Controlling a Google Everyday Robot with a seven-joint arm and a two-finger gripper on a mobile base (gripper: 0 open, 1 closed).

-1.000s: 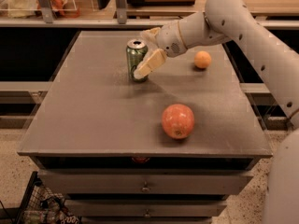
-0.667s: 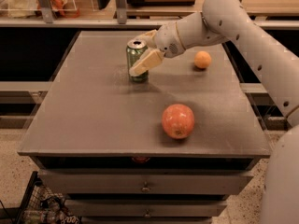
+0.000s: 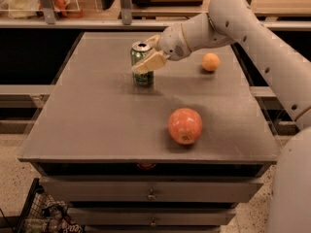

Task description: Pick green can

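Observation:
The green can (image 3: 141, 71) stands upright on the grey table (image 3: 97, 110), left of centre towards the back. It has a silver top and pale lettering. My gripper (image 3: 148, 52) reaches in from the right at can height and is closing around the can. One pale finger (image 3: 146, 63) lies across the can's front upper part and the other finger (image 3: 153, 39) is behind its top rim. The can sits between them and rests on the table.
A large red-orange fruit (image 3: 185, 125) lies near the table's front centre. A small orange (image 3: 210, 62) lies at the back right, just below my arm (image 3: 228, 18). Drawers (image 3: 150, 193) are below the tabletop and a shelf (image 3: 97, 21) runs behind it.
The gripper has shifted slightly, and its near finger has moved up and in against the can's front. The can and both fruits have not moved.

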